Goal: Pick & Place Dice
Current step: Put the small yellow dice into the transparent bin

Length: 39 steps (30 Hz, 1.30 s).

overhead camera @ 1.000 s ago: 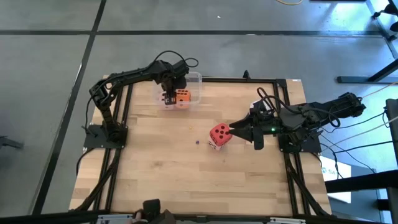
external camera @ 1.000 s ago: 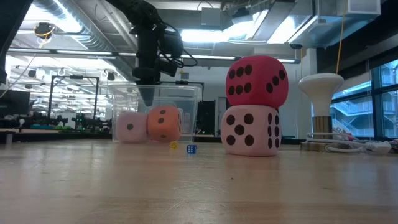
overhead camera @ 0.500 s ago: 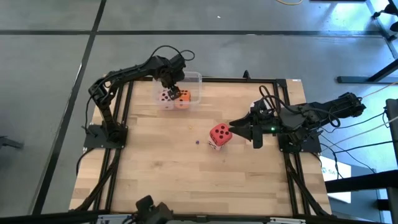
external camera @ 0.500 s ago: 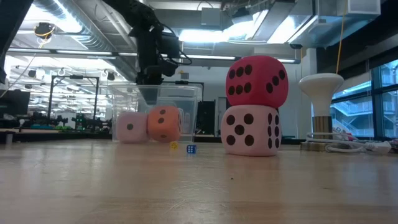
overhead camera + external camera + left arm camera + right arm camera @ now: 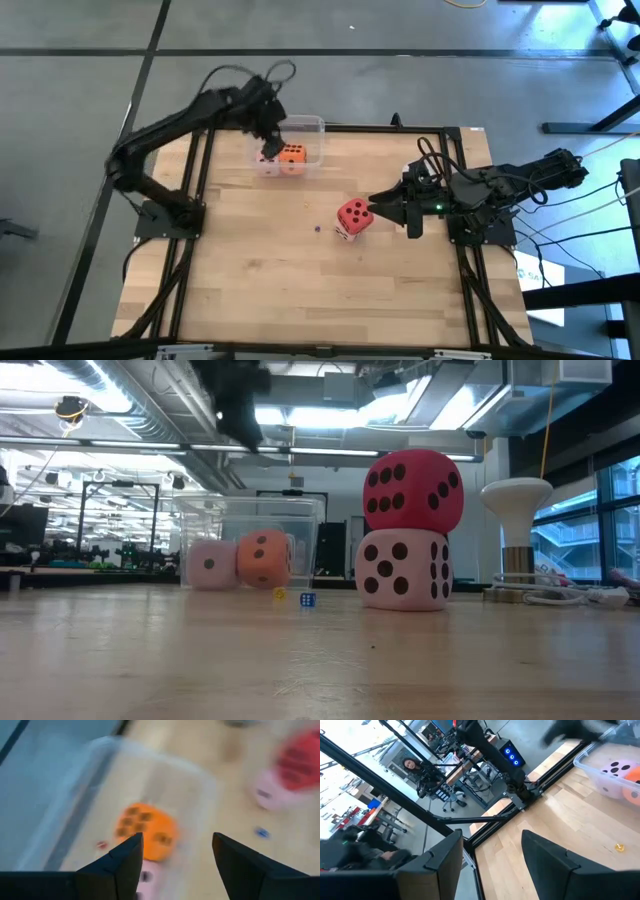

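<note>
We hold left gripper [image 5: 172, 865] part open, empty over tub [image 5: 312, 128] | right gripper [image 5: 372, 206] part open, high above table | close squarely across faces, lift straight off pale pink die [image 5: 404, 570]

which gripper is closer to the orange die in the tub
Left. The left gripper hovers open well above the orange die; the right gripper sits far across the table well above the level of the red die.

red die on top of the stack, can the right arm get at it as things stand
Probably yes. The right pincer sits open well above the level of the red die, which tops the pale pink die, with nothing between them. The left pincer is off over the clear tub.
</note>
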Motion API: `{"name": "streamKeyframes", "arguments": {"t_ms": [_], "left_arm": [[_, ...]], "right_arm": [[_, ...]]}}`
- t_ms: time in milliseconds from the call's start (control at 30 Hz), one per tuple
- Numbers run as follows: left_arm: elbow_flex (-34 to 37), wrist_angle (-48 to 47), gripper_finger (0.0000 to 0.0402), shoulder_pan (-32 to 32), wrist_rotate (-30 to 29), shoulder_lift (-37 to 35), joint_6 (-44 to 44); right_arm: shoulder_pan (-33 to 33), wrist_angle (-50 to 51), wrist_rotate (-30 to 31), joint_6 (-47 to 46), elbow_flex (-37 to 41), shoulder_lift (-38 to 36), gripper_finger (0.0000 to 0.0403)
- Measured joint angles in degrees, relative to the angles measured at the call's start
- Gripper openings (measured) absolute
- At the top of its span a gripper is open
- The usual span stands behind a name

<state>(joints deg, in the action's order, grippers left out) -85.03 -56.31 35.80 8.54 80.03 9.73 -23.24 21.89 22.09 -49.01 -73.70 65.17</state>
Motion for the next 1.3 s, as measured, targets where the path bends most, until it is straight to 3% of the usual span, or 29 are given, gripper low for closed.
{"name": "streamKeyframes", "arguments": {"t_ms": [100, 267, 567, 733, 933, 1067, 1300], "left_arm": [[4.90, 2.42, 0.0215, -7.18, 0.17, -4.82, 0.02], [18.78, 15.76, 0.0205, -17.61, -1.83, -11.63, -10.19], [49.63, 53.18, 0.0190, -31.79, -22.76, -22.96, -24.72], [62.60, 69.12, 0.0187, -35.60, -27.29, -22.55, -27.07], [66.91, 78.18, 0.0187, -35.60, -31.80, -16.88, -22.19], [66.97, 81.78, 0.0187, -34.56, -31.01, -10.85, -16.39], [66.51, 94.71, 0.0187, -31.54, -25.00, -0.13, -15.56]], "right_arm": [[0.00, 0.00, 0.00, 0.00, -0.01, 0.00, 0.0201], [0.00, 0.00, 0.00, 0.02, 0.01, 0.00, 0.0201], [0.00, 0.02, 0.00, -0.03, 0.01, 0.00, 0.0201], [-0.02, 0.13, -0.02, -0.06, 0.03, 0.24, 0.0201], [-0.02, 0.05, -0.02, -0.02, 0.03, 0.46, 0.0201], [-0.02, 0.09, -0.02, 0.04, 0.03, 0.46, 0.0201], [-0.17, 0.03, 0.00, -0.46, 0.03, 0.46, 0.0201]]}}
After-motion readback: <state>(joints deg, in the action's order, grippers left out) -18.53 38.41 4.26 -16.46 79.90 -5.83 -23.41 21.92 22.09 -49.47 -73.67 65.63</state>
